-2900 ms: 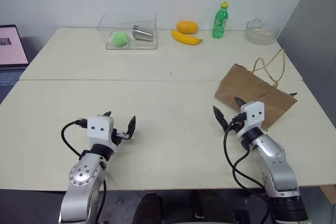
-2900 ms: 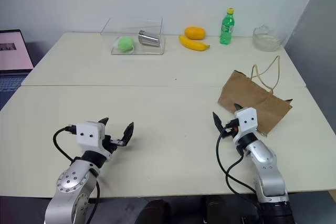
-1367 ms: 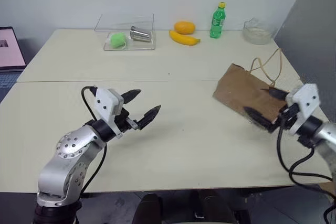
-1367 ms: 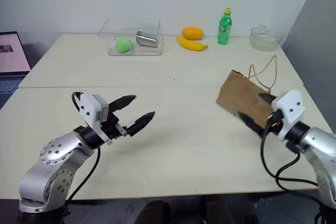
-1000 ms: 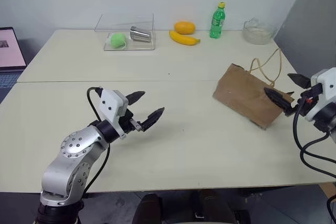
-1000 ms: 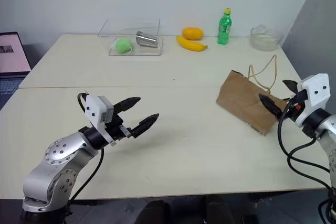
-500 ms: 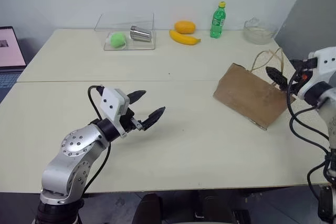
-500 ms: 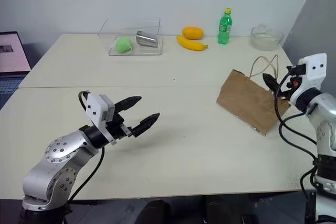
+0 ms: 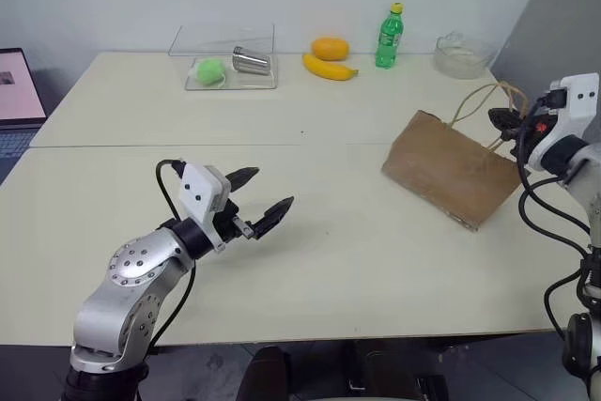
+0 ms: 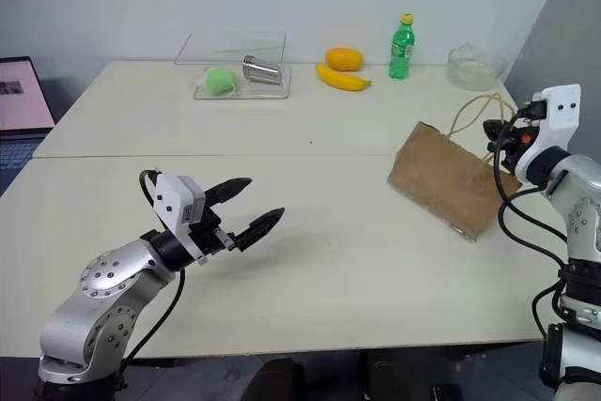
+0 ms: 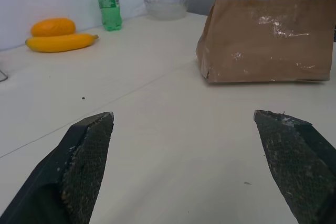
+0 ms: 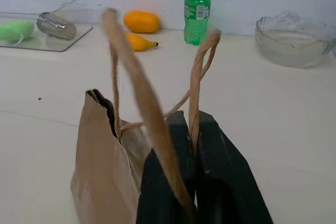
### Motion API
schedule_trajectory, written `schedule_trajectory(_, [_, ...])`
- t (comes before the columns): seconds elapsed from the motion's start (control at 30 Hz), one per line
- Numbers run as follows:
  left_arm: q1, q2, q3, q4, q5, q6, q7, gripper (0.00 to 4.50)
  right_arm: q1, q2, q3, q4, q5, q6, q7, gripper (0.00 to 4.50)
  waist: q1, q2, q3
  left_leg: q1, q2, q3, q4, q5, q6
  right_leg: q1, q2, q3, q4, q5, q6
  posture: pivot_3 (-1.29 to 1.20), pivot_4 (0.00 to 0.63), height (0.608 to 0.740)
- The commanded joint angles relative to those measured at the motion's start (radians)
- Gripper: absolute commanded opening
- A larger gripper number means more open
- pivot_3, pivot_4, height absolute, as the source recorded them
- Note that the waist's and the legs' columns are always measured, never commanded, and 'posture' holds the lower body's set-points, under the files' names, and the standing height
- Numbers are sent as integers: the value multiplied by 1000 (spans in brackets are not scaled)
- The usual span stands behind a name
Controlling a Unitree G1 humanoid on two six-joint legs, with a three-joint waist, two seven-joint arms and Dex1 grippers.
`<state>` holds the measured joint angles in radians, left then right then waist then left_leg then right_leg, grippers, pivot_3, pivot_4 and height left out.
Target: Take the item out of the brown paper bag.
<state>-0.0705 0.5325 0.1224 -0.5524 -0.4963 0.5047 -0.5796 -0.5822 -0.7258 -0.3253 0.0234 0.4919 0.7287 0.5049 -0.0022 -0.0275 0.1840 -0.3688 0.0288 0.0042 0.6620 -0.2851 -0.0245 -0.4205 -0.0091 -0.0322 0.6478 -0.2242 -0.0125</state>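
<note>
1. The right gripper [image 10: 490,131] is pinched closed on the thin tan loop handles [image 12: 195,85] of the creased brown kraft paper bag [image 9: 451,170], which sits directly beneath and in front of it on the pale table [image 9: 357,251].
2. The left gripper [image 9: 259,198] hangs spread wide and empty above the table, well apart from the bag.
3. The bag's contents are hidden.

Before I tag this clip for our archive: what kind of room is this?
Probably a lab or office test area, not a home: plain cream tables pushed together against a bare wall, a laptop at the edge, and props like a clear plastic box and banana lined up.
</note>
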Motion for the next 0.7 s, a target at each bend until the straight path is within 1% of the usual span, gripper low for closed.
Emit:
schedule_trajectory(0.03, [3, 9, 24, -20, 0, -27, -3, 4500, -54, -45, 29, -46, -36, -58, 31, 47, -1, 0, 0, 0, 0, 0, 0, 0, 0, 0, 0, 0, 0, 0, 0, 0, 150, 740])
schedule_trajectory(0.13, [8, 7, 25, -19, 0, -32, 1, 4500, -90, -62, 58, -28, -73, -102, 46, 47, 0, 0, 0, 0, 0, 0, 0, 0, 0, 0, 0, 0, 0, 0, 0, 0, 150, 740])
schedule_trajectory(0.27, [23, -2, 32, -27, -3, -35, 14, 4500, -165, -99, 115, 27, -148, -207, 91, 47, 0, 0, 0, 0, 0, 1, 0, 0, 0, -1, 0, 0, 0, 0, 0, 0, 150, 740])
schedule_trajectory(0.4, [48, -14, 44, -40, -8, -38, 33, 4500, -287, -112, 178, 116, -205, -300, 153, 47, -2, 1, 1, 0, 0, 1, 0, 0, 0, -1, 0, 0, 0, 0, 0, 0, 150, 740])
schedule_trajectory(0.53, [78, -40, 65, -56, -12, -40, 71, 4500, -421, -76, 232, 205, -244, -348, 184, 47, -4, 1, 1, 0, 0, 1, -1, 0, 0, -1, 0, 0, 0, 0, 0, 0, 150, 740])
schedule_trajectory(0.7, [136, -80, 70, -115, -16, -46, 113, 4500, -542, 21, 299, 297, -285, -378, 192, 47, -4, 1, 1, 0, 2, 1, 0, 0, 0, -1, 0, 1, 0, 0, 0, 0, 150, 740])
